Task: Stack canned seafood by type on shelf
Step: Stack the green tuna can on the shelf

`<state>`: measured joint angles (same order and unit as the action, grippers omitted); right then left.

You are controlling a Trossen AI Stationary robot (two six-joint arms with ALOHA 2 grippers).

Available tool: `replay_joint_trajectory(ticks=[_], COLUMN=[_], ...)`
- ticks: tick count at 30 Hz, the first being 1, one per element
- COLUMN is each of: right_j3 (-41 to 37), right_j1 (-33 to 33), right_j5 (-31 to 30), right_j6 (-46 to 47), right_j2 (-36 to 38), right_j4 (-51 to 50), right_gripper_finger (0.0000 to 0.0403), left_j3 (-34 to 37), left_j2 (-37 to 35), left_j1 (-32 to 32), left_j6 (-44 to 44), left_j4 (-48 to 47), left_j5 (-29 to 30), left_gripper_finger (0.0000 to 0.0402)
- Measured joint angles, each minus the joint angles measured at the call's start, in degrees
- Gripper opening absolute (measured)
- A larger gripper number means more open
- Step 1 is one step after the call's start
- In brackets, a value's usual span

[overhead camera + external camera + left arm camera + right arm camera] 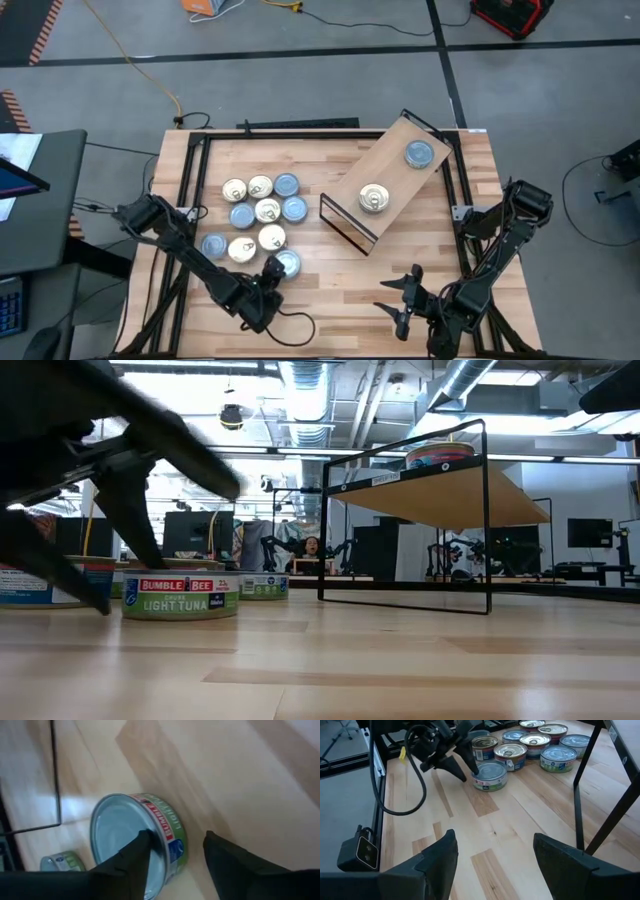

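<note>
Sprawling across the left half of the worktop (330, 300): a loose cluster of tuna tins (255, 215), gold lids and light blue lids mixed, several touching. Sitting at the cluster's near edge, slightly apart: one blue-lidded tin (286, 263), label reading light tuna in the low view. Leaving open bare wood along the whole near edge and between cluster and shelf.

Reaching in low from the left edge: the left arm, elbow folded, its left tool (272, 268) straddling that tin's rim, one finger (135, 855) over the lid, the other outside the wall, spread a little, not clearly pinching anything.

Standing right of centre, turned at an angle: the shelf (385, 165), wood board on a black frame. Resting on it well apart: a gold-lidded tin (374, 198) near the middle and a blue-lidded tin (419, 153) toward the far corner. Blocking a straight path there: the frame's black posts.

Hovering near the front right edge, over bare wood: the right tool (398, 297), fingers spread wide, holding nothing, arm bent back toward the right corner.
</note>
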<state>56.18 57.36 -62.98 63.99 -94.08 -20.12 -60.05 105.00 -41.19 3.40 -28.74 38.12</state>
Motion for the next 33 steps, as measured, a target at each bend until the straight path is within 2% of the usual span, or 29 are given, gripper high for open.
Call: replay_joint_trajectory(ticks=[6, 11, 22, 33], right_j3=[0.0, 0.0, -0.1, -4.33], right_j1=[0.01, 0.01, 0.01, 0.03], right_j5=[0.02, 0.0, 0.03, 0.13], right_j6=[0.02, 0.02, 0.01, 0.02], right_j2=[0.0, 0.0, 0.0, 0.0], right_j4=[-0.07, 0.05, 0.16, 6.07], right_gripper_finger=[0.0285, 0.0285, 0.0285, 0.0285], left_j3=[0.0, -0.07, -3.24, -3.98], left_j2=[0.06, -0.1, -0.03, 0.14], left_j1=[-0.25, -0.33, -0.42, -0.52], left_j6=[-0.97, -3.91, -13.82, -12.6], left_j4=[-0.25, -0.19, -2.31, -0.05], left_j5=[2.15, 1.34, -3.33, 0.99], left_gripper_finger=[0.0082, 0.0009, 0.0, 0.0001])
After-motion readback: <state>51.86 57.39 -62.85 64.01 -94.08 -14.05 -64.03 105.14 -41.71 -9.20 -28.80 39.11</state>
